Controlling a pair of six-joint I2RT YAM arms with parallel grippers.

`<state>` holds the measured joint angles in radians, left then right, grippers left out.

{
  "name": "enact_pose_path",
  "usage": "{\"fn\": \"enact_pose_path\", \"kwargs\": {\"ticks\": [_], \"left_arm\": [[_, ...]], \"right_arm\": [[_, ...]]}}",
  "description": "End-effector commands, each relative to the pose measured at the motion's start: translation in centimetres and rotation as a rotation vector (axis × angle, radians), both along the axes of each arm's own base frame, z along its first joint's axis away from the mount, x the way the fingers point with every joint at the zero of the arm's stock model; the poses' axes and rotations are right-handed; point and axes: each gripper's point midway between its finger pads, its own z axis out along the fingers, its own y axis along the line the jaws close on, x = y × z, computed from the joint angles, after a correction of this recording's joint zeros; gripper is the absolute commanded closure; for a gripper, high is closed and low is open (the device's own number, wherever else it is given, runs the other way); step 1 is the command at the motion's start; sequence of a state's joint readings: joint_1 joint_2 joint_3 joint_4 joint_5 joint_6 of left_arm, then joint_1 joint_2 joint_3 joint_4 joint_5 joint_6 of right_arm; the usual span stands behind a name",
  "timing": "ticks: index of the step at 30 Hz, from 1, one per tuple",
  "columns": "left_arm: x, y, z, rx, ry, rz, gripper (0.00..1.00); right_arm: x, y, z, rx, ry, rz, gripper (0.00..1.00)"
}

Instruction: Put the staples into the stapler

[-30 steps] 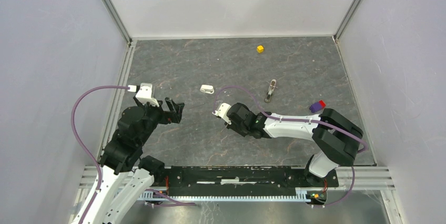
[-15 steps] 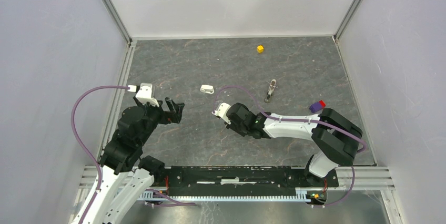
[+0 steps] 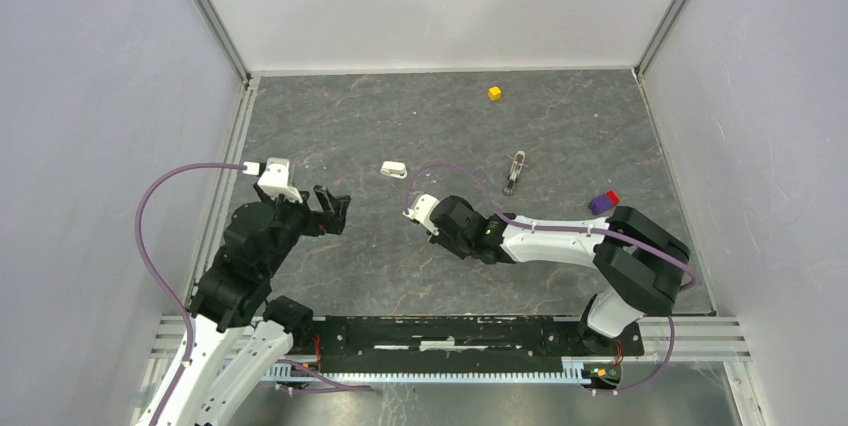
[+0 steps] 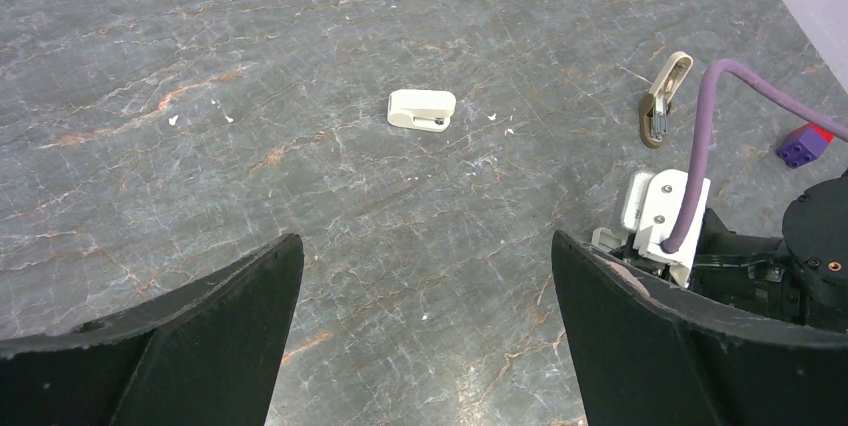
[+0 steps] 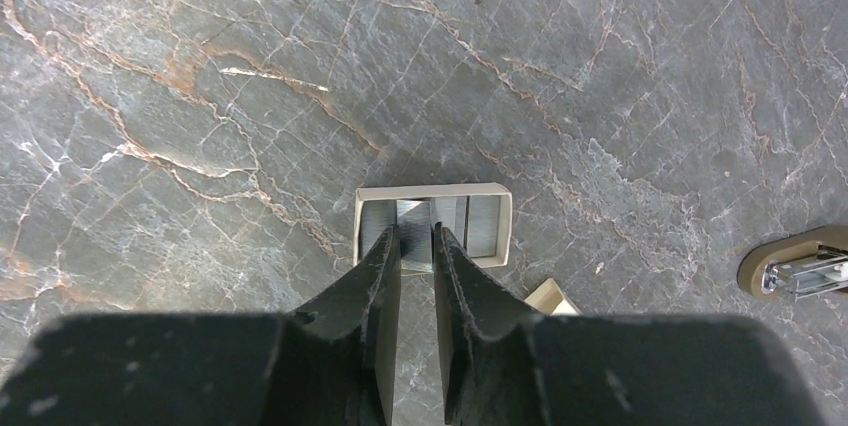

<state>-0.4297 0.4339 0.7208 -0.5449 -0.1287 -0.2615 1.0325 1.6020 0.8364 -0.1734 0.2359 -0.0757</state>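
Observation:
The staples (image 5: 472, 224) are silvery strips in a small pale-rimmed tray on the grey table. My right gripper (image 5: 416, 233) points down at a slant into the tray, its fingers nearly together and pinching one strip of staples. In the top view the right gripper (image 3: 437, 225) covers the tray. The stapler (image 3: 514, 173) lies open on the table, far and to the right of it, pale arms apart and metal channel showing. It also shows in the left wrist view (image 4: 660, 99) and at the right wrist view's edge (image 5: 800, 266). My left gripper (image 3: 333, 209) is open and empty above bare table (image 4: 427, 246).
A small white block-shaped object (image 3: 393, 169) lies between the two grippers, a little farther back (image 4: 421, 109). A yellow cube (image 3: 494, 93) sits at the back. A purple and red brick (image 3: 603, 201) lies at the right. A pale card piece (image 5: 552, 296) lies beside the tray.
The right wrist has shifted very slightly to the left. The left arm and the loose objects have not moved.

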Motion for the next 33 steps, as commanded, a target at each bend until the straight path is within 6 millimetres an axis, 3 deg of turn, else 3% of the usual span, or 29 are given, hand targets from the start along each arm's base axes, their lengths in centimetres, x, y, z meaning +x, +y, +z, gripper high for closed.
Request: {"fn": "enact_pose_path", "kwargs": {"ticks": [1,10,19,24,33], "left_arm": [[0.3,0.0,1.0,0.021,-0.043,-0.011,0.0],[0.3,0.0,0.9,0.021,-0.041,-0.01,0.0],[0.2,0.0,0.9,0.02,-0.043,-0.011,0.0],[0.2,0.0,1.0,0.019,-0.045,-0.011,0.0],[0.2,0.1,1.0,0.022,-0.044,-0.005,0.0]], "right_arm": [[0.9,1.3,2.4,0.087,-0.056,-0.02,0.78],[1.0,1.7,4.3,0.164,-0.07,-0.046,0.78],[4.8,-1.8,5.1,0.266,-0.077,-0.239,0.77],[7.0,-4.7,3.6,0.305,-0.038,-0.36,0.77],[8.3,-5.7,0.1,0.318,0.054,-0.433,0.76]]}}
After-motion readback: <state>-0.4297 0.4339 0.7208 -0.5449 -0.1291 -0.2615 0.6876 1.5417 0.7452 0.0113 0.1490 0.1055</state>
